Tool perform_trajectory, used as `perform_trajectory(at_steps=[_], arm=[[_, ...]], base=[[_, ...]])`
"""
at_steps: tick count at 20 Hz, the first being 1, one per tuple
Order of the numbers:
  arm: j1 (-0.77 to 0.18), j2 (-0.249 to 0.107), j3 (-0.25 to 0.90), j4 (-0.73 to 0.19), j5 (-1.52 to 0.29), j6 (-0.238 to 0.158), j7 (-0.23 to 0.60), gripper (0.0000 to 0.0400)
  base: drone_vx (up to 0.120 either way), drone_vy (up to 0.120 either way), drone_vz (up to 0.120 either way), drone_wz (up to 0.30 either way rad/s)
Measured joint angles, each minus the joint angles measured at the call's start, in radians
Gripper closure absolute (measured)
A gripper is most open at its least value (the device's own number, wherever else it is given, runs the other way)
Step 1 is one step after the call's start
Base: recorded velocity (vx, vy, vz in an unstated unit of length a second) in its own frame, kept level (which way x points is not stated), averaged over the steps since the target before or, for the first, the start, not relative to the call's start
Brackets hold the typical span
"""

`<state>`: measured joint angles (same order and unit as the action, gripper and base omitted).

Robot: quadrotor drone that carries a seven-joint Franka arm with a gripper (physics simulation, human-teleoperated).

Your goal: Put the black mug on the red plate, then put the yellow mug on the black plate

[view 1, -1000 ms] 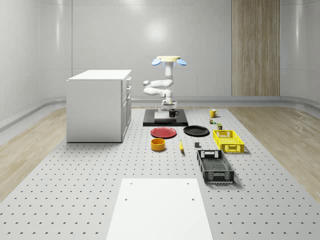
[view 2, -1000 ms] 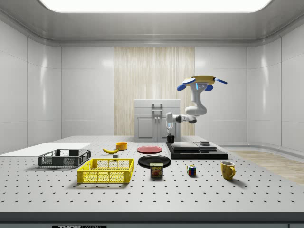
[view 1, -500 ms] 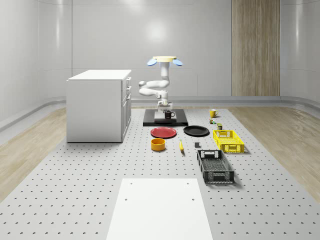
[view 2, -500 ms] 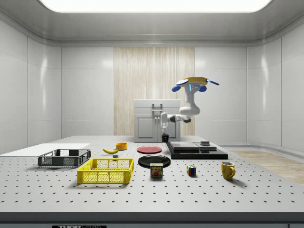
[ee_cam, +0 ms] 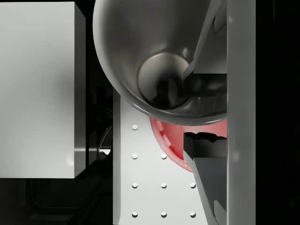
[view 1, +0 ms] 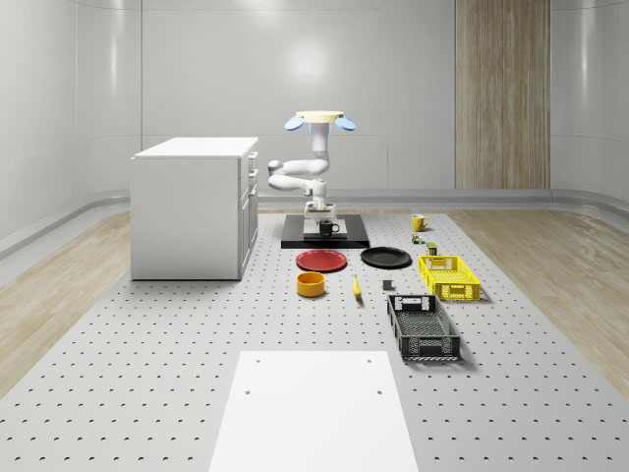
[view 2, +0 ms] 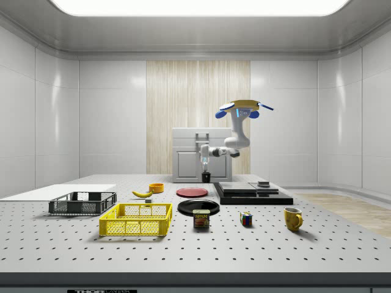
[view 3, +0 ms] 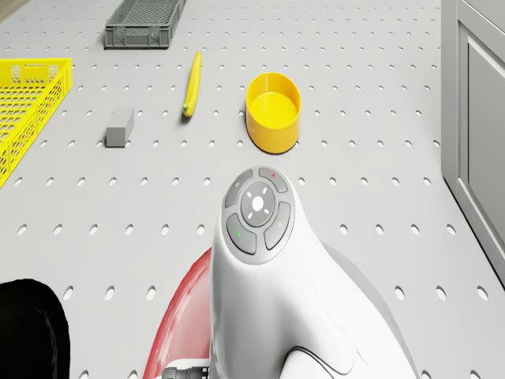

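The drone (view 1: 315,120) hovers above the black platform (view 1: 325,239). The gripper (view 2: 205,171), fingers apparently closed on the black mug (view 1: 325,227), holds it near the red plate (view 1: 321,261).

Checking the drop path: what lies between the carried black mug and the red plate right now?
In the side view, only air and bare perforated table separate the black mug, held in the gripper, from the red plate. The drone hovers over the black platform.
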<state>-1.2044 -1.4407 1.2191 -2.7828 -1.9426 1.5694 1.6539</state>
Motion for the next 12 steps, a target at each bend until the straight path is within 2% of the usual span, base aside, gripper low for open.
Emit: perform_trajectory(at_steps=[1,3,12], arm=[[0.000,-0.001,0.000,0.000,0.000,0.001,0.000,0.0290],[-0.001,-0.003,0.000,0.000,0.001,0.003,0.001,0.0290],[-0.005,-0.012,0.002,0.001,0.005,0.011,0.004,0.0290]], base=[[0.120,0.000,0.000,0.000],[0.120,-0.120,0.000,0.000],[0.120,0.000,0.000,0.000]])
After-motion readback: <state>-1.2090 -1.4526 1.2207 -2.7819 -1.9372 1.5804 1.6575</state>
